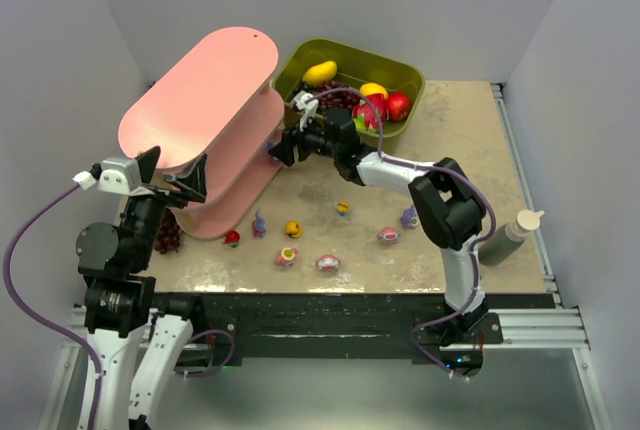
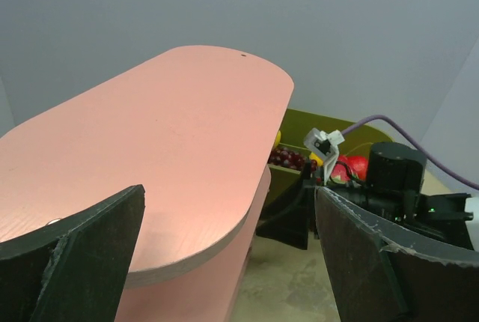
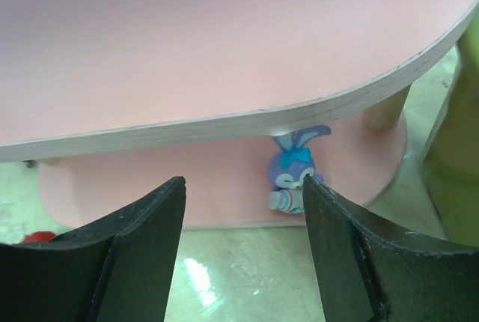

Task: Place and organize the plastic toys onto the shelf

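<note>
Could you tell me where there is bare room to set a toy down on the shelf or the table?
On the shelf the top board is bare. The table is bare between the olive bin and the bottle. Crowded: the front strip, where toys lie scattered, and the lower board's end by the purple bunny.

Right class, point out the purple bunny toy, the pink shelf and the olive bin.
purple bunny toy [image 3: 290, 174]: right wrist view, its face.
pink shelf [image 1: 200, 90]: top external view, its top board.
olive bin [image 1: 400, 74]: top external view, its far wall.

Left arm [image 1: 135, 228], right arm [image 1: 450, 208]: jaws apart.
</note>
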Robot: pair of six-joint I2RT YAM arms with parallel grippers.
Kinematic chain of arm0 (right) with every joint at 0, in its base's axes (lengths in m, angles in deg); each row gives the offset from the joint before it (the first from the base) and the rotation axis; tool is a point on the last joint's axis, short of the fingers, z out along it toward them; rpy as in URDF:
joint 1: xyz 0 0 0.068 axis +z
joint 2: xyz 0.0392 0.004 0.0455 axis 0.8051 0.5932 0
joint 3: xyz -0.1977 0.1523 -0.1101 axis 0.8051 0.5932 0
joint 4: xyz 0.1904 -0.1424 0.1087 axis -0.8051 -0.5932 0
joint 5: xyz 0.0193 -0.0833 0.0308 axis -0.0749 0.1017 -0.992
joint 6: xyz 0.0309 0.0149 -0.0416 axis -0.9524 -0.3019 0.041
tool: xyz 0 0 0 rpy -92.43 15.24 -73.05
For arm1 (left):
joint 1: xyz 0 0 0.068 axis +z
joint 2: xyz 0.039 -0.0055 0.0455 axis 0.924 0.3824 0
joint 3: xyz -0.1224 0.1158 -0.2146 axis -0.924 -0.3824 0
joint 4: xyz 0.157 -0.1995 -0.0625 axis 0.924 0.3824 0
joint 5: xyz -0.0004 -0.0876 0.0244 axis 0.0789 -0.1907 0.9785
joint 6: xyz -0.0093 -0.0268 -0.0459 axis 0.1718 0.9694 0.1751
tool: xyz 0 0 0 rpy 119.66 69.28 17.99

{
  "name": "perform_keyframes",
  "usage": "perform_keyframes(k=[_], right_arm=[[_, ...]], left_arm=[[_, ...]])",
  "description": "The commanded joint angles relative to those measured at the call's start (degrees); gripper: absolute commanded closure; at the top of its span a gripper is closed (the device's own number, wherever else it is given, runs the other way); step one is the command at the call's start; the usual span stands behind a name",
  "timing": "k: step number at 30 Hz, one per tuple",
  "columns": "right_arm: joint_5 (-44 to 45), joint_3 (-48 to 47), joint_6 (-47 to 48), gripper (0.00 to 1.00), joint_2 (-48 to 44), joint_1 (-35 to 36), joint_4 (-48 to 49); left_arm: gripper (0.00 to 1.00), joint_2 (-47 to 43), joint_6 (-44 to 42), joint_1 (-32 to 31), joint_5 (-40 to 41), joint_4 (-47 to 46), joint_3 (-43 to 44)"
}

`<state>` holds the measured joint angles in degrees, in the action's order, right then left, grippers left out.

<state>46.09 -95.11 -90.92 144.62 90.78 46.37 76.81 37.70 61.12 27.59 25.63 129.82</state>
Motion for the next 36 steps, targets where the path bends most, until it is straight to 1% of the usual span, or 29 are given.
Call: perform_keyframes(k=[1, 6, 7, 11, 13, 14, 16, 18, 21, 26, 30, 36], right_arm=[[1.24, 4.42, -0.19, 0.32, -6.92, -0.17, 2.62], [0.63, 13.64, 0.07, 0.32, -14.48, -0.08, 3.05], [-0.16, 15.05, 0.25, 0.32, -17.28, 0.01, 3.14], [-5.87, 22.25, 3.05, 0.3, -23.8, 1.06, 3.32], [-5.97, 23.85, 5.07, 0.26, -25.91, 3.51, 1.74], [-5.44, 24.64, 7.6, 0.25, -27.48, 4.74, 0.95], [-1.41, 24.47, 11.04, 0.23, -28.38, 9.31, -3.35], [1.75, 23.77, 13.86, 0.23, -27.68, 12.99, -5.9], [1.59, 23.85, 14.66, 0.23, -25.66, 14.68, -5.56], [-1.13, 23.42, 18.95, 0.23, -22.41, 15.57, -5.73], [-0.17, 21.57, 23.27, 0.23, -18.98, 15.57, -7.4], [0.1, 18.23, 26.7, 0.24, -14.67, 15.57, -8.63]], left_arm=[[0.01, -0.29, 1.2, 0.59, 0.52, -1.7, 0.04], [0.0, -0.9, 1.64, 0.59, 0.6, -1.35, -0.57], [0.0, -0.99, 1.73, 0.59, 0.78, -1.26, -0.75], [0.0, -1.6, 2.25, 0.59, 0.78, -0.91, -1.54], [0.0, -2.13, 2.34, 0.59, 0.25, -1.08, -1.98], [0.0, -2.66, 2.26, 0.59, 0.16, -1.17, -2.76], [0.0, -3.27, 2.26, 0.59, -0.1, -1.7, -3.3], [0.0, -3.89, 2.08, 0.59, -0.54, -2.22, -3.91], [0.0, -4.5, 1.82, 0.59, -1.5, -2.49, -4.09], [0.0, -5.91, 1.99, 0.59, -1.77, -3.36, -4.96], [0.0, -5.56, 1.99, 0.59, -2.29, -3.54, -4.62], [0.0, -5.04, 1.99, 0.68, -2.39, -3.54, -5.06]])
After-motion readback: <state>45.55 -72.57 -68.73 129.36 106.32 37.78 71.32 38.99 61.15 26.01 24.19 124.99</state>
